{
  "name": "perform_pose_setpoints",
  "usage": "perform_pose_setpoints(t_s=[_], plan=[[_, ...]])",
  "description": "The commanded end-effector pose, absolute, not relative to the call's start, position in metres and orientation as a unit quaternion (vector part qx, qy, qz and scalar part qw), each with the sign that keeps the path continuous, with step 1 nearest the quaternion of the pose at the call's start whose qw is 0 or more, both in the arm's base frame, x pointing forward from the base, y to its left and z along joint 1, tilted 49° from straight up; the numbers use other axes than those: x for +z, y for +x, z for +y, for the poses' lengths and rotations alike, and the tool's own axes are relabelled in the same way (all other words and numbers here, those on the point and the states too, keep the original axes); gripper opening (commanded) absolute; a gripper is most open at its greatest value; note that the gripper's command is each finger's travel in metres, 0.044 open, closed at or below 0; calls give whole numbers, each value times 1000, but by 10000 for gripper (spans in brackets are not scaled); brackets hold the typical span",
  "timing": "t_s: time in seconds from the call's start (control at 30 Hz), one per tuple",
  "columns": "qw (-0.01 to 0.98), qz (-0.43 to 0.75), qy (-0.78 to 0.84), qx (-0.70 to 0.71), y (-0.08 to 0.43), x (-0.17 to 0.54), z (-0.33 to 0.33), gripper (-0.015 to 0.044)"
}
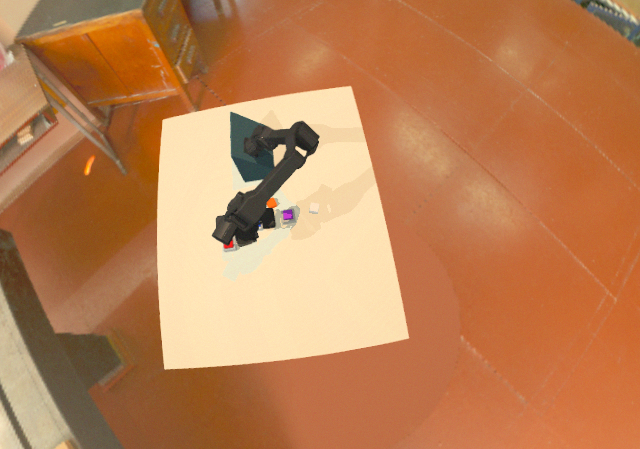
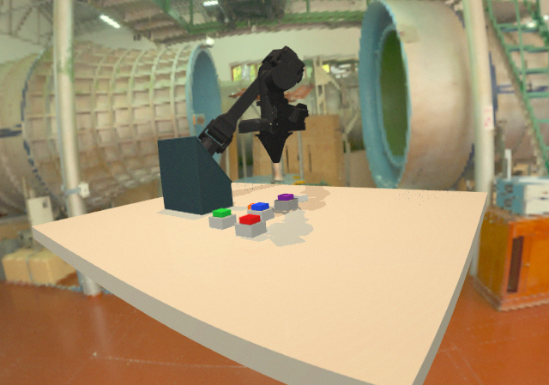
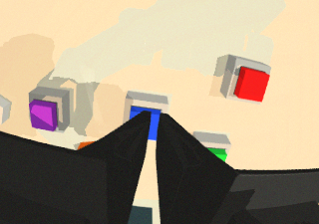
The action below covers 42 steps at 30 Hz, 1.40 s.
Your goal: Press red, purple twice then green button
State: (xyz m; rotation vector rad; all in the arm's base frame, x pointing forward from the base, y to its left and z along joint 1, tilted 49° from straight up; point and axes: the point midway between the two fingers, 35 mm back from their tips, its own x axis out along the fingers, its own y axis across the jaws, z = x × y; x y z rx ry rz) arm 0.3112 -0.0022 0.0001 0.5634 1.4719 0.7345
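My gripper (image 2: 276, 161) (image 3: 154, 120) is shut and empty, its tips pointing down, raised well above the buttons. In the wrist view the tips overlap the blue button. The red button (image 1: 228, 244) (image 2: 250, 219) (image 3: 252, 85) stands on its grey base, its cap raised, at the right of the wrist view. The purple button (image 1: 287, 214) (image 2: 285, 196) (image 3: 43, 114) is at the left of the wrist view, cap raised. The green button (image 2: 221, 213) (image 3: 217, 154) is partly hidden by the right finger in the wrist view and hidden by the arm in the top view.
The blue button (image 2: 260, 206) (image 3: 145, 115) stands between purple and red. An orange block (image 1: 271, 203) (image 2: 250, 206) (image 3: 86, 145) is beside it, partly hidden. A white block (image 1: 314, 208) (image 2: 303, 198) (image 3: 4, 110) lies beyond the purple button. A dark teal wedge (image 1: 250, 170) (image 2: 181, 175) stands at the arm's base.
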Motion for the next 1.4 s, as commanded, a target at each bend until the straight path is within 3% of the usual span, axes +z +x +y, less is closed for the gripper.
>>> perform_pose_setpoints(t_s=[0.0, 0.27, 0.47, 0.67, 1.37], plan=[[639, 650, 253, 323, 288, 32, 29, 20], [634, 650, 258, 331, 230, 81, 81, 20], [634, 650, 258, 331, 228, 80, 83, 20], [634, 649, 258, 332, 225, 43, 127, 20], [634, 649, 259, 332, 223, 24, 149, 20]])
